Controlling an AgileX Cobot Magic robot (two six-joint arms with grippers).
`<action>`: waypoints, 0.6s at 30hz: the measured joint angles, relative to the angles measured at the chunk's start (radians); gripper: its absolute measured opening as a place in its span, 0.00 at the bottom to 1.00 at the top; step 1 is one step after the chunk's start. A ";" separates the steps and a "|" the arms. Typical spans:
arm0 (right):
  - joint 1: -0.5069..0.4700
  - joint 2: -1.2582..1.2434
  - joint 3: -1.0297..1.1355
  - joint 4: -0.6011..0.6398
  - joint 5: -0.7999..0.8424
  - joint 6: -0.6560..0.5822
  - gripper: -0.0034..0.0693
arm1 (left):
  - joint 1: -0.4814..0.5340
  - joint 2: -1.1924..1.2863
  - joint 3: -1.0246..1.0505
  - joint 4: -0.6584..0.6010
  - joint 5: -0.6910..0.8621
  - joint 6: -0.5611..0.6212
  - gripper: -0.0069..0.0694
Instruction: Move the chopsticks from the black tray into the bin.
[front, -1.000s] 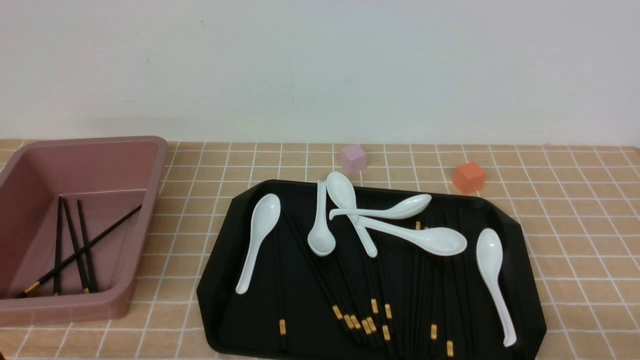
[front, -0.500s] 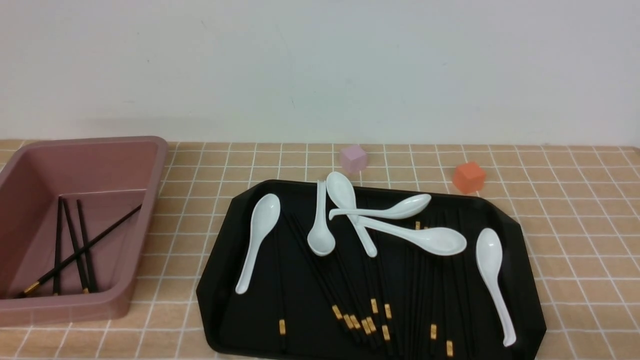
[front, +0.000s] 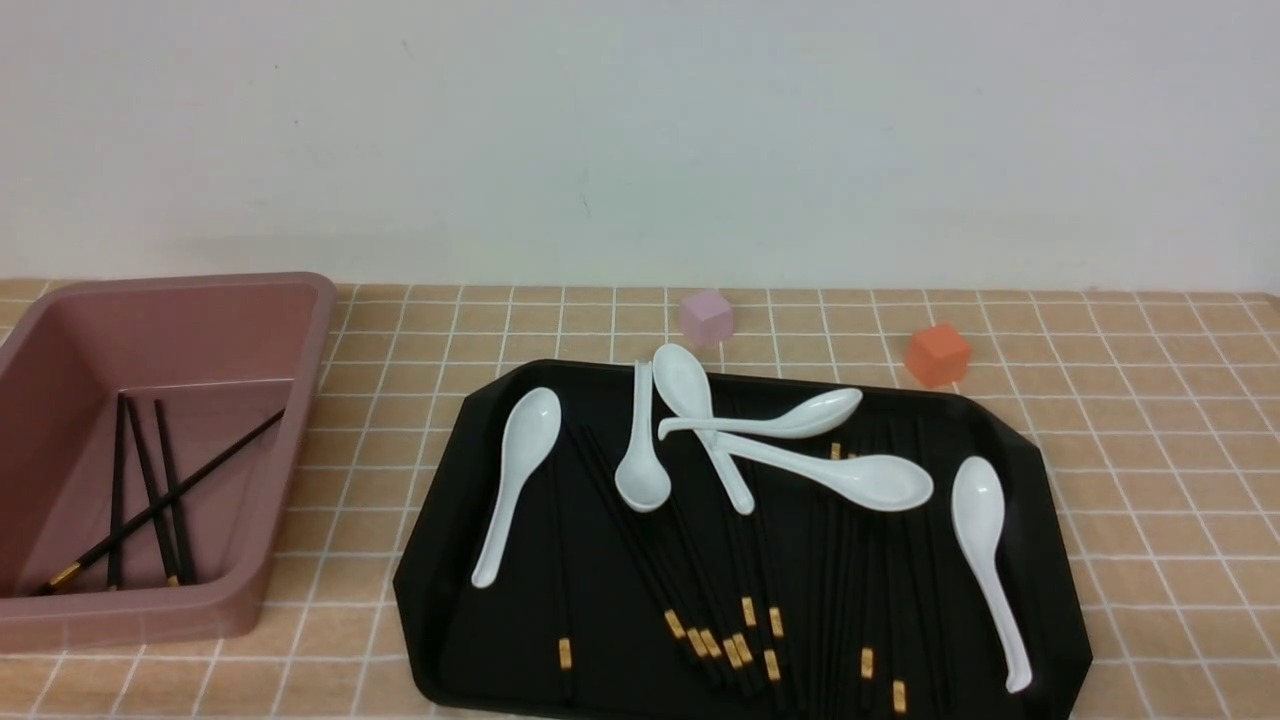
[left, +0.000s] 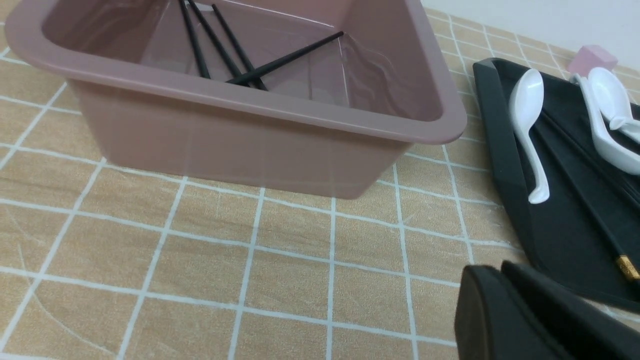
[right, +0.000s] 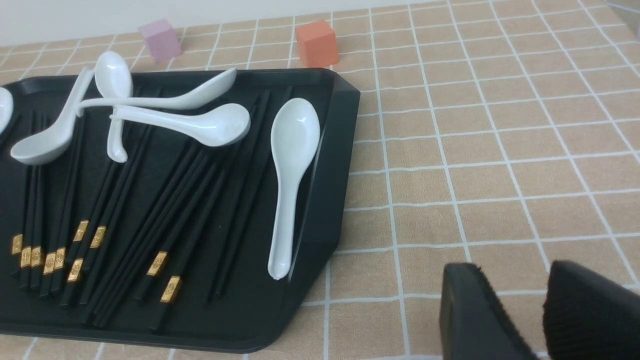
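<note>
Many black chopsticks (front: 720, 600) with gold bands lie fanned across the black tray (front: 470, 560), under and between white spoons. Several more chopsticks (front: 150, 490) lie crossed on the floor of the pink bin (front: 300, 400) at the left. Neither gripper shows in the front view. In the left wrist view my left gripper (left: 500, 267) hangs low over the tablecloth between the bin (left: 250, 105) and the tray (left: 500, 150), fingers together, holding nothing. In the right wrist view my right gripper (right: 515, 272) is open and empty over the cloth, to the right of the tray (right: 325, 190) and its chopsticks (right: 165, 215).
Several white ceramic spoons (front: 515, 480) lie on the tray, some resting over chopsticks. A pale pink cube (front: 707, 317) and an orange cube (front: 937, 354) stand on the checked tablecloth just behind the tray. A plain wall closes the back.
</note>
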 joint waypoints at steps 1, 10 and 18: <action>0.000 0.000 0.000 0.000 0.000 0.000 0.38 | 0.000 0.000 0.000 0.000 0.000 0.000 0.14; 0.000 0.000 0.000 0.000 0.000 0.000 0.38 | 0.000 0.000 0.000 0.000 0.000 0.000 0.14; 0.000 0.000 0.000 0.000 0.000 0.000 0.38 | 0.000 0.000 0.000 0.000 0.000 0.000 0.14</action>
